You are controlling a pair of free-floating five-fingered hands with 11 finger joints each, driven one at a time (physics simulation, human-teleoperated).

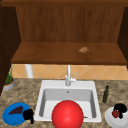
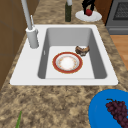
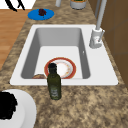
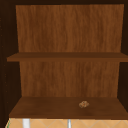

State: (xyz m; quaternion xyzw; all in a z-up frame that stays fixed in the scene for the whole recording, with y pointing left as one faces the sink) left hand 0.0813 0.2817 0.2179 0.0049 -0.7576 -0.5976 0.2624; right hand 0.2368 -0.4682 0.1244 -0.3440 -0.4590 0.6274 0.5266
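My left hand (image 1: 28, 114) hangs at the right edge of a blue plate (image 1: 8, 118) that carries dark grapes (image 1: 16, 110); its fingers look spread and hold nothing. In the right side view the left hand (image 3: 15, 5) is off the counter's front edge, beside the blue plate (image 3: 33, 15). My right hand (image 1: 120, 108) curls over a red apple (image 1: 115, 114) on a white plate (image 1: 111, 121). In the left side view the right hand (image 2: 87, 3) reaches down onto the apple (image 2: 88, 12). The right hand (image 3: 7, 105) hides the apple in the right side view.
A red-rimmed plate (image 2: 67, 63) and a brown pastry (image 2: 82, 50) lie in the white sink (image 2: 105, 80). A dark green bottle (image 1: 106, 94) stands right of the sink. A faucet (image 1: 68, 77) rises behind it. A small brown item (image 1: 83, 50) sits on the shelf; a potted plant (image 1: 9, 82) is far left.
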